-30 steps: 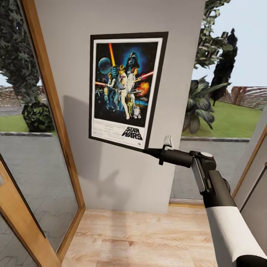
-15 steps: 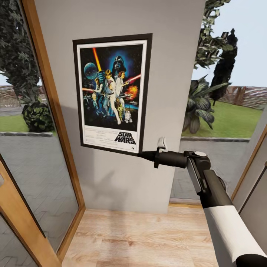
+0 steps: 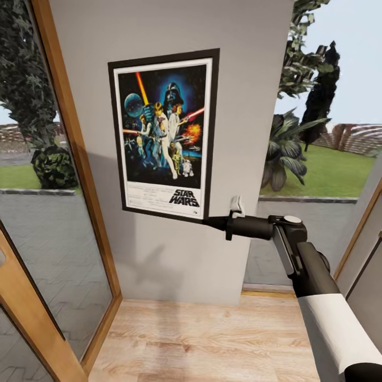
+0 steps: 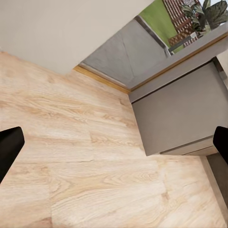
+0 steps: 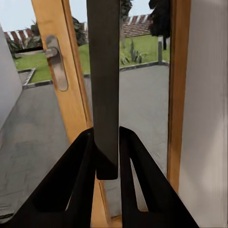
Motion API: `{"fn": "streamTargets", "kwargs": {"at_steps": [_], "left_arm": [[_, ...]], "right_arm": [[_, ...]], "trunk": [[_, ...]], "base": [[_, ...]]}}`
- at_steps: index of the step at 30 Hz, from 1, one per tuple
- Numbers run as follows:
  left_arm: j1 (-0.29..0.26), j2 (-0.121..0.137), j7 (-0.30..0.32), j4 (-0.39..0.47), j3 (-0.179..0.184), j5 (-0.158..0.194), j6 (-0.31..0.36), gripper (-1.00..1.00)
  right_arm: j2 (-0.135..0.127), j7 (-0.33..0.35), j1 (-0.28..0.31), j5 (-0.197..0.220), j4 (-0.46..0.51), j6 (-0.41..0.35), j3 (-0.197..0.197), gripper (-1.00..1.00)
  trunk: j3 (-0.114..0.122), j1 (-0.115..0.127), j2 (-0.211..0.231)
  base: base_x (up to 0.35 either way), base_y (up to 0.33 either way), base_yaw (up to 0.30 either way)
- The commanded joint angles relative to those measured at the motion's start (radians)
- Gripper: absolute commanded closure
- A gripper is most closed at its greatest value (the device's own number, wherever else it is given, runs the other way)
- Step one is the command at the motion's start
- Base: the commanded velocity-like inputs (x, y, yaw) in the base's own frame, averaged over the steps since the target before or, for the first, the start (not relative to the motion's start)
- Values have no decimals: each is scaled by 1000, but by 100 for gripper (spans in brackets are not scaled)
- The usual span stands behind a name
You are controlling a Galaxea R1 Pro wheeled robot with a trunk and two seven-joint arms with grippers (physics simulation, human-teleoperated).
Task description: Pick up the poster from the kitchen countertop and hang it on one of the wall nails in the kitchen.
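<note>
Gripping "STAR WARS" poster [image 3: 163,133]: right claw [image 3: 208,220].

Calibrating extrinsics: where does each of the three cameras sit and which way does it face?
Head view: on the head, facing the grey wall panel; right arm holds the black-framed Star Wars poster by its lower corner in the right gripper.
Left wrist view: looks down at the light wooden floor; left gripper fingertips at both edges, open.
Right wrist view: along the fingers, clamped on the poster's edge.
Shared: poster; floor.
</note>
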State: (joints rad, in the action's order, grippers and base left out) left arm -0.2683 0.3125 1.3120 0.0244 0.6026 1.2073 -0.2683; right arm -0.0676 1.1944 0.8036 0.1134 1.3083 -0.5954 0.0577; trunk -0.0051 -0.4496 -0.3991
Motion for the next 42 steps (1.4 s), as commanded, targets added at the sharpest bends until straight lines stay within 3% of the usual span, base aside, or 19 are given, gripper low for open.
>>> {"fn": "streamTargets", "kwargs": {"at_steps": [1,42], "left_arm": [[0,0,1,0,8,8,-6,-100],[0,4,1,1,5,8,-5,-100]], "right_arm": [[-3,0,1,9,0,-11,1,100],[-14,21,3,7,34,-9,-4,100]], "trunk": [[-1,0,-1],[-1,0,-1]], "base": [[0,0,0],[32,0,0]]}}
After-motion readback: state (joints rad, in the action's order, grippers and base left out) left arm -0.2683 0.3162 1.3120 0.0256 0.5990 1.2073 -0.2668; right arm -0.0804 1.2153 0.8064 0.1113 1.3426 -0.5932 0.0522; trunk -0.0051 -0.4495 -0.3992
